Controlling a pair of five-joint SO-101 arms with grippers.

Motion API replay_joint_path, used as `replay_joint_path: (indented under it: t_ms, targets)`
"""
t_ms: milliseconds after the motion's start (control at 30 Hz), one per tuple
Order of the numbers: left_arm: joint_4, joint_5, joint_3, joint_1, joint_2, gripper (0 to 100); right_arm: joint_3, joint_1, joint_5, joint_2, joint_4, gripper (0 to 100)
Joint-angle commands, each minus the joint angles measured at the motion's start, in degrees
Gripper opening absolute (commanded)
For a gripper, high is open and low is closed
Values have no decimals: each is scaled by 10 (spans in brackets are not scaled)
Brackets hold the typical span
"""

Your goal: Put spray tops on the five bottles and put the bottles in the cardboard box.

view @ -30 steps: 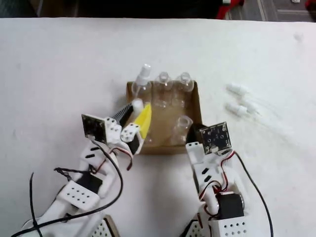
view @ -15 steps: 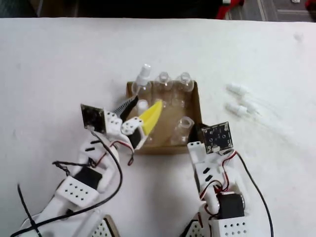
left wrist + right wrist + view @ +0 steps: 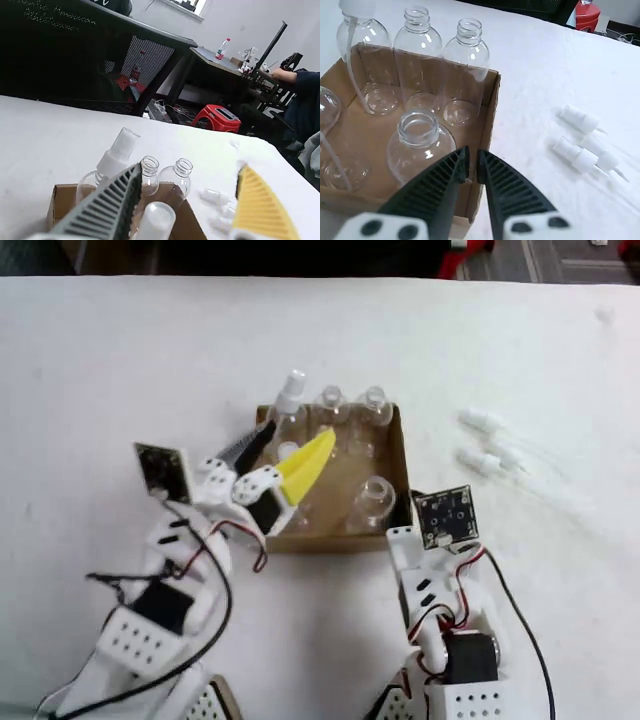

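jaws on the left gripper [image 3: 300,431] gape either side of a capped bottle [image 3: 288,452] in the cardboard box [image 3: 402,452], the right gripper [image 3: 472,152] has its jaws together on nothing, so an off-centre squeeze might tip that bottle over

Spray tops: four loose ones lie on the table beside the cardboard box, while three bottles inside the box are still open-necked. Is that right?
Not quite. There are three loose spray tops on the table beside the cardboard box, not four; the right wrist view shows them clearly. The rest holds: three open-necked bottles stand inside the box.
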Motion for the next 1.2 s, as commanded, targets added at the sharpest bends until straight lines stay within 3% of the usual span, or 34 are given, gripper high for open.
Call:
replay_joint_path:
  t_ms: [0,200,333,533,700,833,1033,1167]
  targets:
    - [147,6,-40,-5,-170,283,-31,18,-8,-1,5,16]
    - [258,6,-39,-65,-327,282,-32,59,-57,-1,-10,16]
    - [260,6,-43,-131,-308,261,-28,80,-77,-1,-28,16]
    - [249,2,-94,-206,-211,123,-28,79,-79,0,-28,16]
    - [173,-1,-91,-260,-115,52,-27,81,-79,0,-41,16]
    - [101,-62,-53,-312,-63,22,-10,81,-79,0,-65,16]
    - [-40,-157,49,-312,-80,24,12,80,-76,0,-96,16]
    - [-105,-166,98,-312,-112,24,12,79,-76,0,-95,16]
